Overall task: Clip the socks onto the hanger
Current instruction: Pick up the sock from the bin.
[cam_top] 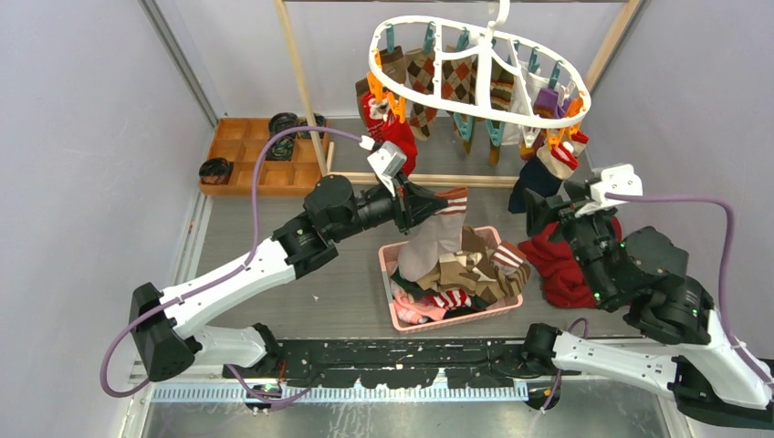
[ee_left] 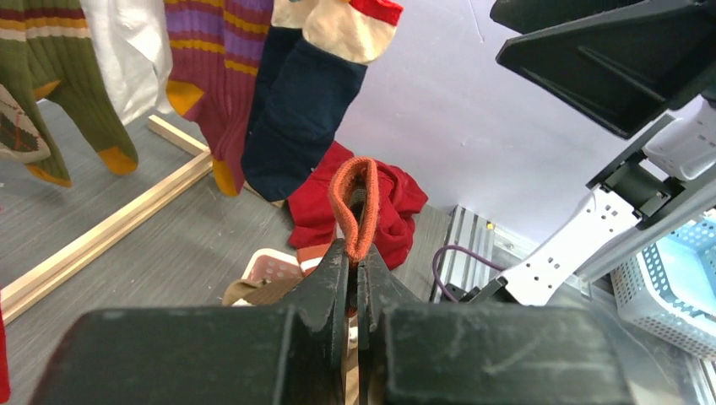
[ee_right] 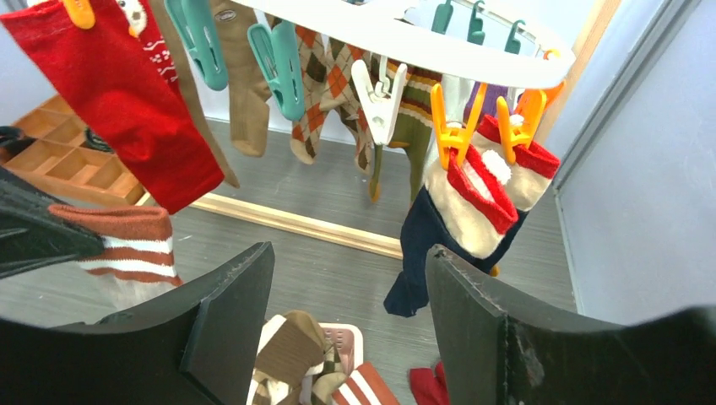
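My left gripper (cam_top: 429,206) is shut on the rust-orange cuff (ee_left: 355,207) of a grey sock (cam_top: 436,239) with rust and white stripes. The sock hangs down over the pink basket (cam_top: 394,315), which holds several more socks (cam_top: 475,274). The white oval hanger (cam_top: 475,64) hangs at the back with several socks clipped under it by orange and teal pegs. My right gripper (cam_top: 534,212) stands open and empty to the right of the held sock. Beyond its jaws (ee_right: 350,261) hangs a navy sock (ee_right: 473,198) with a cream and red cuff, clipped under the hanger (ee_right: 405,38) by orange pegs (ee_right: 452,126).
A wooden compartment tray (cam_top: 260,151) with black rolls sits at the back left. A red cloth (cam_top: 561,265) lies right of the basket. A wooden rack rail (cam_top: 429,180) runs across the table under the hanger, with posts rising behind.
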You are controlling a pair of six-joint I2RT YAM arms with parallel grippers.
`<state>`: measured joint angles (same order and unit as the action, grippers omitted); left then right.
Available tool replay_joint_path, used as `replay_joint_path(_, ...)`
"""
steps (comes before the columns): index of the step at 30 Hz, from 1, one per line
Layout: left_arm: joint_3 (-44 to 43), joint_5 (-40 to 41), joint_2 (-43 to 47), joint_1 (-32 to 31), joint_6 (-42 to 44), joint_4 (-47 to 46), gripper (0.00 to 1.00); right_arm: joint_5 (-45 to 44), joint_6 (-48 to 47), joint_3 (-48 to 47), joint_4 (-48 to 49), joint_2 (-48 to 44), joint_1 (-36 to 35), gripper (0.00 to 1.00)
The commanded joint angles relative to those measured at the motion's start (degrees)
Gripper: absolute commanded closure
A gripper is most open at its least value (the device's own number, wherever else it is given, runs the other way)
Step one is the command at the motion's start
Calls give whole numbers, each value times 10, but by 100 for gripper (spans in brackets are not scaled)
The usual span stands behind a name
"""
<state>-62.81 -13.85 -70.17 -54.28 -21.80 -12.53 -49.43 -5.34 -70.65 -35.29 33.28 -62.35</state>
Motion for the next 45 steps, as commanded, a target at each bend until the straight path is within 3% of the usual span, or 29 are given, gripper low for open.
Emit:
replay_joint_path(1, -40, 37, -8, -2, -29, -20, 100, -57, -2, -26, 60, 52, -1, 27)
replay_joint_path(7, -52, 45, -17, -2, -42, -15, 100, -97, 43, -46, 107, 81, -1, 26)
replay_joint_path(16, -56, 39, -21, -2, -15, -1, 100, -149, 94, -114, 12, 126, -1, 20)
replay_joint_path(27, -34, 11, -24, 6, 19, -22, 100, -90, 154, -151, -100, 159, 13, 16)
replay_joint_path(31, -33, 1, -42, 15, 14, -38, 100, -41, 163, -150, -125, 174, 48, 14)
replay_joint_path(35, -45, -1, -63, 16, 12, -50, 100, 61, 150, -174, -124, 196, 172, 13)
replay_joint_path(39, -51, -4, -75, 17, 10, -62, 100, 229, 162, -183, -122, 226, 314, 14)
replay_joint_path(45, -44, 8, -73, 16, 12, -79, 100, 281, 117, -161, -56, 211, 326, 16)
